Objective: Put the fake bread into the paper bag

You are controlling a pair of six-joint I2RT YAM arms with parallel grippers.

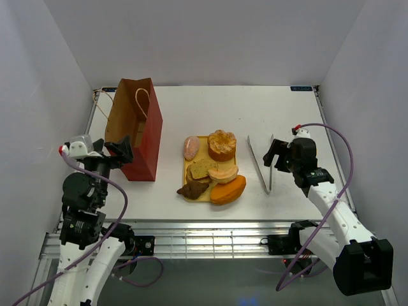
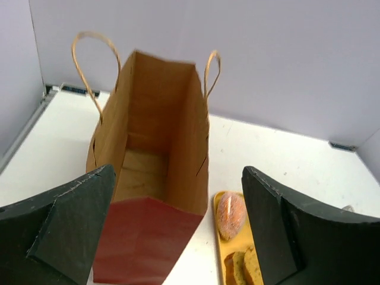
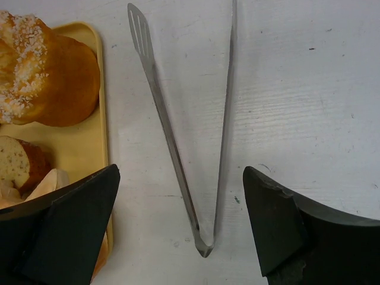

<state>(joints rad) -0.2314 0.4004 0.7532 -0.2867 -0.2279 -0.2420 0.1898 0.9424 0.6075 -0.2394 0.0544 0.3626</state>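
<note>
The paper bag (image 1: 135,127) stands open at the left of the table; it also shows in the left wrist view (image 2: 151,178), empty inside. The fake bread lies on a yellow tray (image 1: 187,167): pink roll (image 1: 191,148), sugared golden bun (image 1: 221,145), speckled slices (image 1: 201,169), tan roll (image 1: 222,173), orange loaf (image 1: 228,190), brown croissant (image 1: 192,189). My left gripper (image 1: 121,152) is open and empty just left of the bag's near end. My right gripper (image 1: 275,155) is open, hovering over the hinge end of the silver tongs (image 3: 190,136), touching nothing.
The tongs (image 1: 262,164) lie flat right of the tray, hinge toward the near edge. Light walls close in the table on three sides. The bag's cord handles (image 2: 89,59) stick up above its rim.
</note>
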